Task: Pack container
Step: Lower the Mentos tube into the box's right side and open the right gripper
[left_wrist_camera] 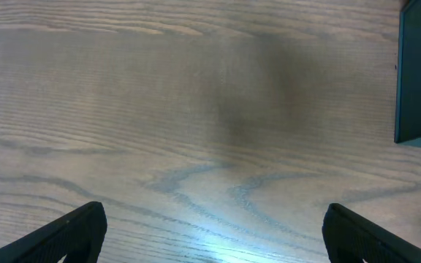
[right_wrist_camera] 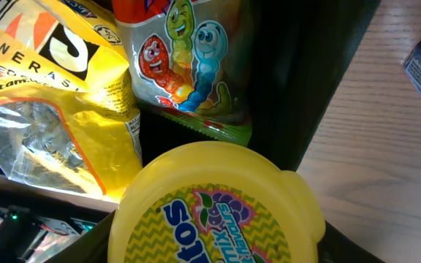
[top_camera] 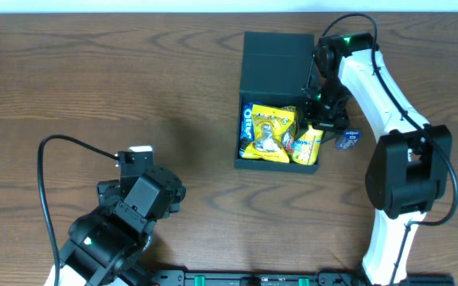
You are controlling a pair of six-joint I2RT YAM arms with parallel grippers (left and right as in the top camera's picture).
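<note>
Table [top_camera: 94, 71] – brown wood grain, seen from above.

Container [top_camera: 253, 83] – dark square box, right of centre towards the far edge. Its flap lid [top_camera: 277, 49] is open and folded back on the far side. The left wrist view shows one dark wall [left_wrist_camera: 419, 73] at its right edge.

Contents of the container, left to right:
- Blue cookie pack [top_camera: 247, 121], against the left wall.
- Yellow bag [top_camera: 269, 135], crinkled with a silvery patch, lying across the middle.
- Gummy packet [top_camera: 291, 141], printed with coloured worm figures, just right of the bag and close against the dark right wall [right_wrist_camera: 291, 88].
- Tub [top_camera: 308, 148], round with a yellow lid, at the near-right corner.

Blue packet [top_camera: 348, 140] – small, on the table just right of the container and apart from it.

Right gripper [top_camera: 320, 127] – above the container's right edge, clamped on the tub. The yellow lid [right_wrist_camera: 218, 212] fills the near part of the wrist view.

Left gripper [left_wrist_camera: 214, 212] – at the near left, well apart from the container. Its fingers [left_wrist_camera: 79, 230] are spread wide over bare wood with nothing between them.
</note>
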